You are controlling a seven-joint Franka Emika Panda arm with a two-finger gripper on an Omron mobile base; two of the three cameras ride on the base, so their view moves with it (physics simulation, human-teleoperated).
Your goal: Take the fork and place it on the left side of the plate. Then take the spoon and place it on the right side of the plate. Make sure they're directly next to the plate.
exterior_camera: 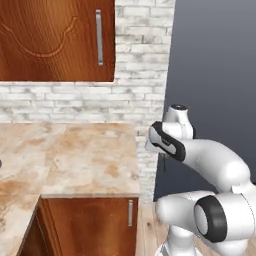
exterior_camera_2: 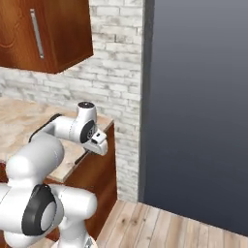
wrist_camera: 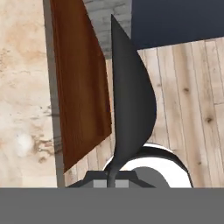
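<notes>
Marbled beige counter (exterior_camera: 75,155) takes the left of the left base view, backed by a white brick wall (exterior_camera: 140,75) under a wooden upper cabinet (exterior_camera: 55,40). The counter's right edge stops short of the end of the brick, and beyond it stands a plain dark wall (exterior_camera: 215,60) with open air in front of it. The gripper (exterior_camera: 161,151) hangs just past that right edge, off the counter, above a strip of plank floor (exterior_camera: 147,230). A thin dark sliver, the spoon (exterior_camera: 164,162), dangles below it.

From the right base view, the gripper (exterior_camera_2: 97,143) sits at the counter's (exterior_camera_2: 19,121) outer corner, beside the brown cabinet side (exterior_camera_2: 104,160). The spoon (exterior_camera_2: 81,158) slants down from it in front of the counter's edge. To the right of the counter, the dark wall (exterior_camera_2: 193,97) and the floor (exterior_camera_2: 160,223) leave wide free room.

Along the hand view, the gripper (wrist_camera: 112,181) is pinched tight on the spoon's handle, and the spoon (wrist_camera: 131,109) rises as a dark curved blade seen edge-on. The counter (wrist_camera: 22,87) lies to one side of the spoon, then its grey edge and the cabinet side (wrist_camera: 83,87); the floor (wrist_camera: 188,109) lies open on the other side.
</notes>
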